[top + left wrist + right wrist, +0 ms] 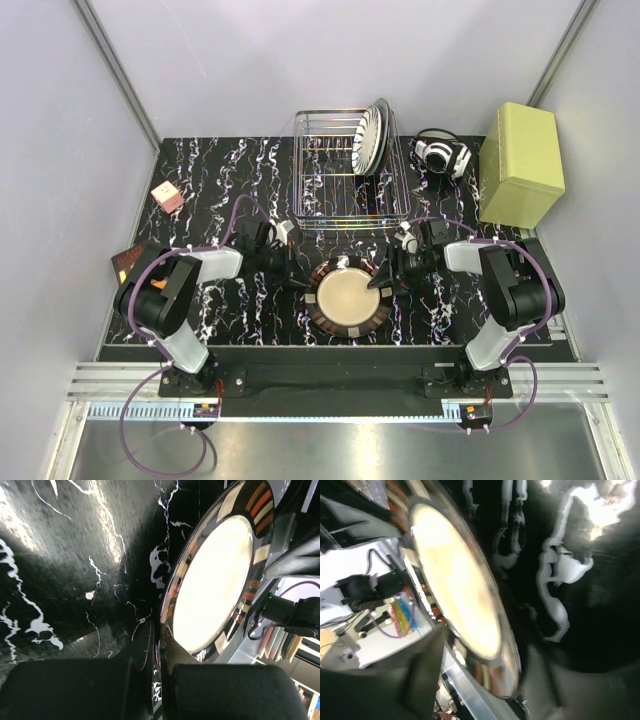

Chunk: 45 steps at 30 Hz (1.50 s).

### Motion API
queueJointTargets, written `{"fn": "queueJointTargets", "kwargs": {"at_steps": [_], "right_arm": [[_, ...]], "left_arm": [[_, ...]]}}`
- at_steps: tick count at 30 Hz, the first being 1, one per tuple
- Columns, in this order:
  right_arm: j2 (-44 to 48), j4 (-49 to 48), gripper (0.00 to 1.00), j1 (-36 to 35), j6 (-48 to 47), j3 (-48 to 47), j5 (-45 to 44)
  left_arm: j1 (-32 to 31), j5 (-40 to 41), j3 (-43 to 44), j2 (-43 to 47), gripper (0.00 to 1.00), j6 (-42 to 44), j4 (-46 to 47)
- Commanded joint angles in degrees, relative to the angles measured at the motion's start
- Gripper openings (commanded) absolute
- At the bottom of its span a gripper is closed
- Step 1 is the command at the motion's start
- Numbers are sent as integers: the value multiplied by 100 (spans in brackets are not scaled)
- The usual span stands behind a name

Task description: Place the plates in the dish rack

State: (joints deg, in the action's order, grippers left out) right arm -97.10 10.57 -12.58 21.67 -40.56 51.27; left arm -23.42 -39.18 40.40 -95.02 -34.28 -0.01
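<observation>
Beige plate point(349, 300) lies between closed left hand point(299, 283) (touching rim) and half-open right hand point(379, 283).

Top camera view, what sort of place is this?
Likely a robot test booth staged as a kitchen counter: plain panel walls around a marble-print table, two arms bolted at its edge, a wire dish rack holding plates.

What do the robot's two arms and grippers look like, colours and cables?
The left arm and right arm are alike: black joint housings, white link shells, a purple cable looping along each. The left arm carries an orange mark. The left gripper and right gripper are black.
</observation>
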Motion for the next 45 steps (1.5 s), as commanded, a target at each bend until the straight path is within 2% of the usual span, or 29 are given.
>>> {"fn": "queueJointTargets", "kwargs": {"at_steps": [1,2,6,8,9,12,13,14,15,16,18,20,22,23,24,25,28,33,34,36,37,40,42,44,45], "right_arm": [[-116,-239,52,-192,215,31,-204],[-134,-257,48,-192,241,21,-187],[-72,-976,46,-271,846,205,6],[-29,-1425,36,-333,1136,267,67],[-2,-1522,22,-333,1225,276,85],[129,-1777,5,-350,1454,268,138],[182,-1734,0,-342,1471,224,112],[313,-1655,0,-342,1437,180,86],[393,-1141,0,-342,1358,101,33],[489,-588,0,-342,1192,-213,-37],[928,720,0,-333,472,-592,-301],[1357,1314,0,-333,-46,-1093,-450],[1719,1868,0,-342,-241,-1488,-722],[2008,2018,0,-350,-277,-1638,-758],[2106,2394,0,-368,-295,-1822,-793],[2168,2589,0,-394,-356,-2198,-820],[2353,3152,0,-508,-418,-2937,-986],[2565,3233,0,-763,-646,-4167,-2338],[2538,3189,0,-877,-699,-4354,-3254],[2293,3057,0,-1141,-892,-4984,-3867],[2135,3100,0,-1237,-971,-5275,-4635],[1240,3600,0,-1528,-1173,-6690,-5544],[799,3532,0,-1738,-1340,-7262,-6003],[500,3243,0,-1914,-1674,-7414,-7048],[386,3067,0,-1958,-1779,-7597,-7138]], "left_arm": [[-110,-134,249,-69,0,-104,361],[-110,-90,223,-60,0,-131,501],[-198,-125,292,-226,0,-202,722],[-259,-160,345,-288,0,-193,696],[-260,-160,354,-306,0,-184,695],[-303,-143,346,-289,0,-184,739],[-312,-134,319,-263,0,-167,731],[-312,-64,310,-219,0,-123,678],[-304,-3,302,-79,0,-18,608],[-295,85,328,27,14,105,259],[-242,445,511,412,30,734,-277],[-129,935,679,721,65,1176,-1121],[-14,1245,890,1230,78,1713,-1805],[117,1368,995,1388,99,1932,-2157],[197,1195,1292,1616,99,2691,-2544],[284,915,1373,1723,99,3073,-3061],[653,1325,1199,2338,99,3234,-3206],[979,2247,952,3024,99,3156,-3198],[1006,2257,987,3051,99,3182,-3189],[1059,2230,1127,3069,99,3226,-3181],[1085,2256,1180,3060,99,3209,-3172],[1199,2309,1356,3034,99,3200,-3172],[1226,2345,1391,3016,99,3165,-3163],[1252,2388,1356,3051,99,3121,-3075],[1261,2380,1287,3103,99,3086,-3049]]}}
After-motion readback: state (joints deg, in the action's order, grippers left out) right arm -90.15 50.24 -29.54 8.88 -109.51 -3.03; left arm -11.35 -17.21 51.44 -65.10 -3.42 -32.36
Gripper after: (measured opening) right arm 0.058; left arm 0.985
